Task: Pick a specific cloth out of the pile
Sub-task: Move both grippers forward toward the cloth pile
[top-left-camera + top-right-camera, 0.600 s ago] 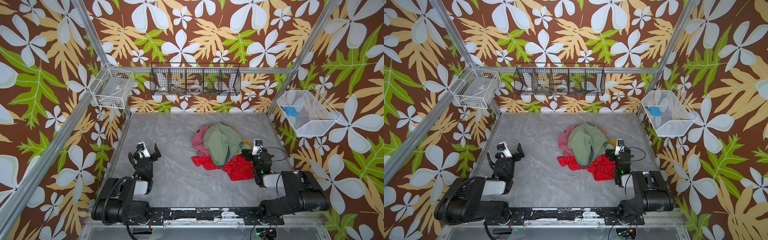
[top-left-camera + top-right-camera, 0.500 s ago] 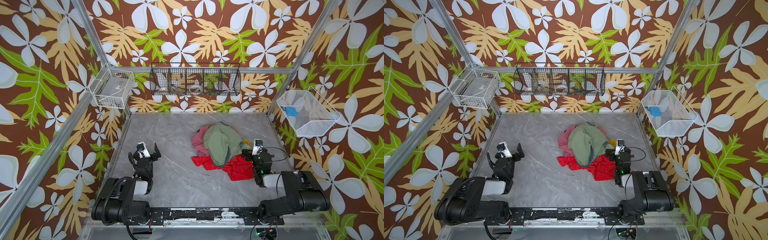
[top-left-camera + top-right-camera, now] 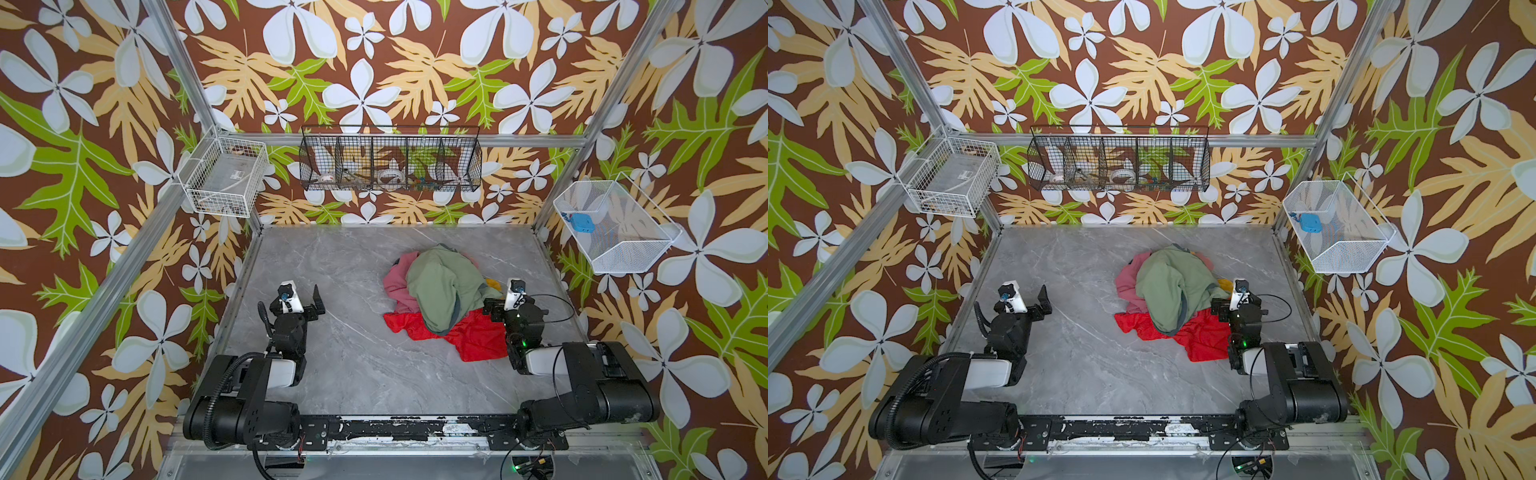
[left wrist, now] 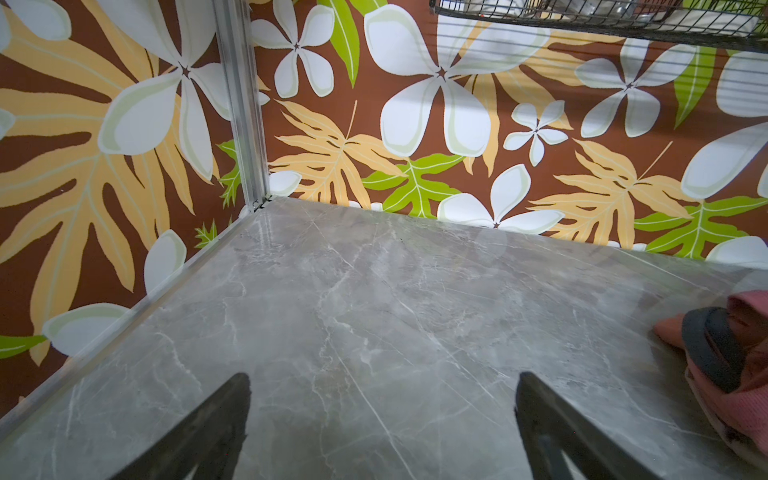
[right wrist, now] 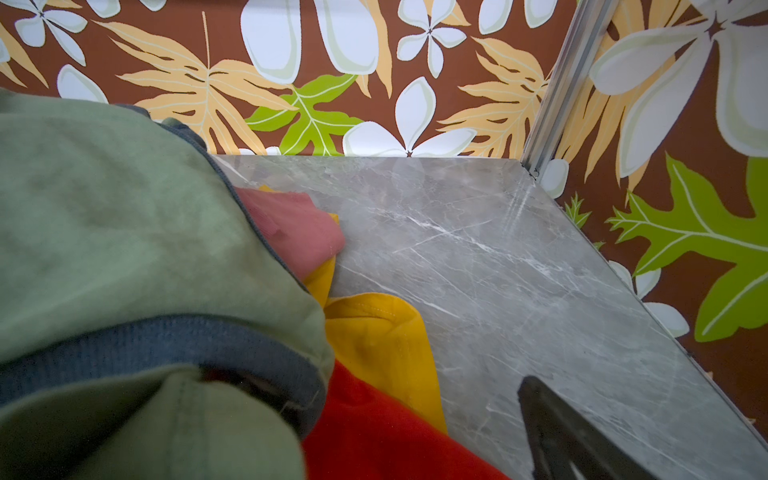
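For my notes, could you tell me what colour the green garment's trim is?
The trim is blue-grey; the right wrist view shows it best.

We see two black jointed arms (image 3: 286, 332) (image 3: 524, 328) with white forearm shells (image 3: 279, 371), white wrist cameras (image 3: 289, 296), looped black cables (image 3: 224, 376), a scuffed black base rail (image 3: 395, 428).

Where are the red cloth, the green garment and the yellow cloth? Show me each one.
red cloth (image 3: 473, 340): in a top view, on its flat, spread-out part.
green garment (image 3: 1167, 282): in a top view, on its rounded upper middle.
yellow cloth (image 5: 378, 332): in the right wrist view, on the middle of its smooth fold.
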Controlling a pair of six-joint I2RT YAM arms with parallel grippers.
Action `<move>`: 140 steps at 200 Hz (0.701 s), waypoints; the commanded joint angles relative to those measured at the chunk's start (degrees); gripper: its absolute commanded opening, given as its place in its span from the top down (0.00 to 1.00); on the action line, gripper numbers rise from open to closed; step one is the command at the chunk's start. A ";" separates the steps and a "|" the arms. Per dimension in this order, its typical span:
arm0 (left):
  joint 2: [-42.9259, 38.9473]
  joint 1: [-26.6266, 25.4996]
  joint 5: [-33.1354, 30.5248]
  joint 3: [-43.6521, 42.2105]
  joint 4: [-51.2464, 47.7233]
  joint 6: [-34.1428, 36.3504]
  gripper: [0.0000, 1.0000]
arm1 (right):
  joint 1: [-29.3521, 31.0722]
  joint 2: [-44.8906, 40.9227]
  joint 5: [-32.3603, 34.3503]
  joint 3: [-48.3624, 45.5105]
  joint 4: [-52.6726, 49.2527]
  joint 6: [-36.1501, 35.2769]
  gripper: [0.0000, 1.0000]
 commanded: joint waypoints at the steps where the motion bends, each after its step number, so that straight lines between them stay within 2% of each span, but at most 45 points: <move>1: 0.14 -0.01 1.05 0.24 0.50 0.67 0.00 | 0.02 -0.11 0.02 -0.06 1.48 0.24 0.01; 33: 0.05 -0.05 1.11 0.29 0.52 0.65 0.00 | 0.05 -0.18 0.06 -0.15 1.64 0.29 0.00; 64: 0.05 -0.04 2.02 0.26 0.51 1.01 0.00 | 0.01 -0.84 0.54 -0.24 1.73 0.43 0.04; 74: -0.88 -0.05 4.89 1.23 -1.99 2.28 0.00 | 0.02 -4.02 2.52 2.22 -5.28 1.41 0.04; 86: -4.06 -0.05 7.15 4.84 -10.69 2.93 0.00 | -0.33 -7.79 3.37 8.33 -20.82 3.35 0.06; 103: -6.70 -0.06 1.84 15.28 -32.84 -3.24 0.00 | -0.62 -11.45 2.25 13.37 -33.35 4.12 0.09; 116: -6.71 -0.06 0.46 22.16 -44.55 -8.35 0.00 | -0.62 -14.41 3.33 15.16 -39.78 6.17 0.08; 128: -7.61 -0.34 2.04 23.51 -47.14 -12.86 0.01 | -0.63 -16.89 4.25 16.42 -45.66 8.80 0.06; 140: -9.64 -1.73 0.26 21.83 -45.84 -17.74 0.01 | -0.61 -19.03 4.43 17.76 -50.76 11.18 0.06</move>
